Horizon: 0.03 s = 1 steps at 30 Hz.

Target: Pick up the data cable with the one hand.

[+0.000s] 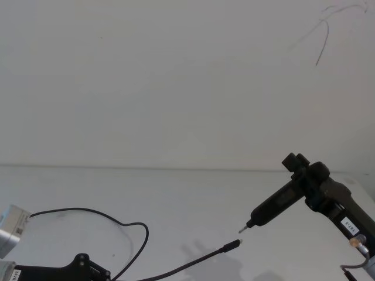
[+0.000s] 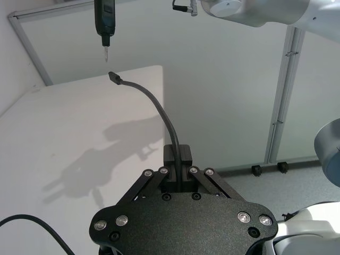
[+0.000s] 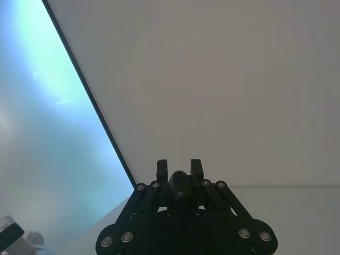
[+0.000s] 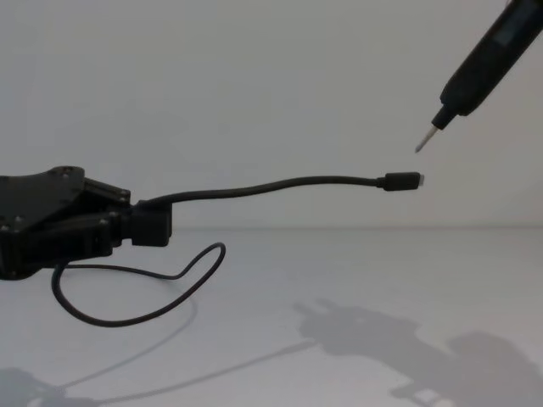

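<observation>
Chest view: our left pincer [image 4: 157,225] is clamped on the thick sleeve of the data cable [image 4: 280,185], which juts out in the air above the bench [image 4: 356,280], its plug [image 4: 403,181] well clear of the surface. We judge the stiff end could sag or slip if the grip loosens, and the trailing loop could snag on the bench. Farther out, our right pincer [image 3: 179,172] is closed around a pen-like tool [image 4: 484,72], whose pin tip hangs just above the plug and could strike it.
</observation>
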{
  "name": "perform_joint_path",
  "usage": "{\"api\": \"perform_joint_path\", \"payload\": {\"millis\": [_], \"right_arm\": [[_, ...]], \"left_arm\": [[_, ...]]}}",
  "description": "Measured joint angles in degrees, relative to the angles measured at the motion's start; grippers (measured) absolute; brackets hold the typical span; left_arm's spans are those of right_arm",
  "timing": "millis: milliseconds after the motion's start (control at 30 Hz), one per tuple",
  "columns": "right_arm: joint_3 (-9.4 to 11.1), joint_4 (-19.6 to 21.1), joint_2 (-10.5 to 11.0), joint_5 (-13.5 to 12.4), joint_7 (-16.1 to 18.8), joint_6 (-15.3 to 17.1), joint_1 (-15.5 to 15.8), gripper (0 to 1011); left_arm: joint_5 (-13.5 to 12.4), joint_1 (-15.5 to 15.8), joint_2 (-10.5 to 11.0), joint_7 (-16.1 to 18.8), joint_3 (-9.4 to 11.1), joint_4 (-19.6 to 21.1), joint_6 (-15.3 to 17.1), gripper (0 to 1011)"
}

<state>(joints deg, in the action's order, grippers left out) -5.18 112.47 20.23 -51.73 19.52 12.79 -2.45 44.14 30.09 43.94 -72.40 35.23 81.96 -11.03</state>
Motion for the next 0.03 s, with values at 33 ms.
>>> {"api": "perform_joint_path", "payload": {"millis": [33], "right_arm": [[0.01,-0.01,0.00,-0.05,0.02,-0.02,-0.01,251]], "left_arm": [[0.00,0.00,0.00,0.00,0.00,0.00,0.00,42]]}}
